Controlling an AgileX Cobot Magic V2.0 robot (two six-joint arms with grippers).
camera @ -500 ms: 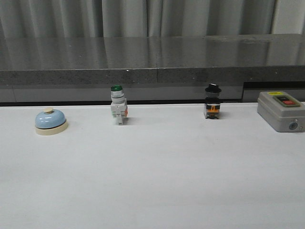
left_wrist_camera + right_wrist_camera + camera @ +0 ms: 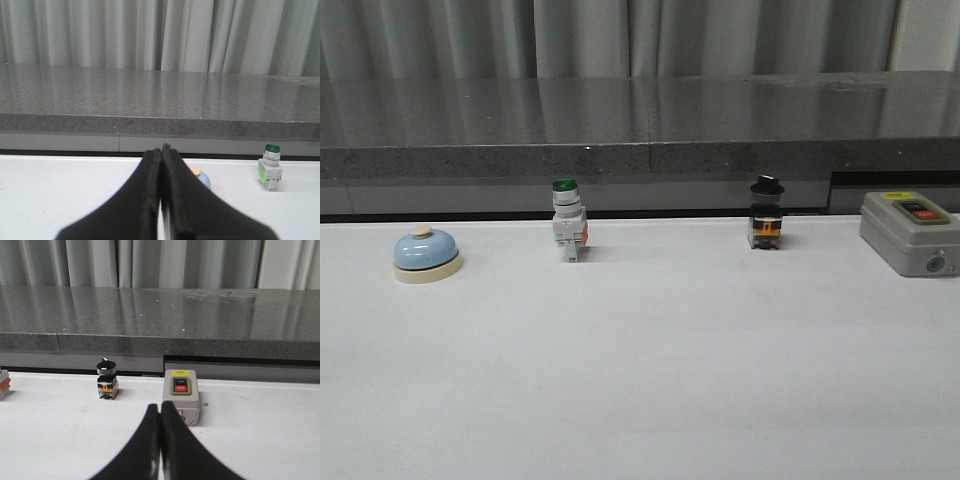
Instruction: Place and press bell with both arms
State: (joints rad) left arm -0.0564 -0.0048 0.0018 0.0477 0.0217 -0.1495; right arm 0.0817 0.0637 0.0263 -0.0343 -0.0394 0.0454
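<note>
The bell [image 2: 425, 256], light blue with a cream base and knob, stands on the white table at the far left in the front view. Neither arm shows in that view. In the left wrist view my left gripper [image 2: 161, 150] is shut with nothing in it, and the bell [image 2: 202, 178] peeks out just behind its right finger, mostly hidden. In the right wrist view my right gripper [image 2: 160, 407] is shut and empty, well short of the objects at the back of the table.
A green-capped white push-button [image 2: 567, 220] and a black-capped switch [image 2: 766, 214] stand along the back of the table. A grey ON/OFF switch box [image 2: 910, 234] sits at the far right. A dark stone ledge [image 2: 640, 140] runs behind the table.
</note>
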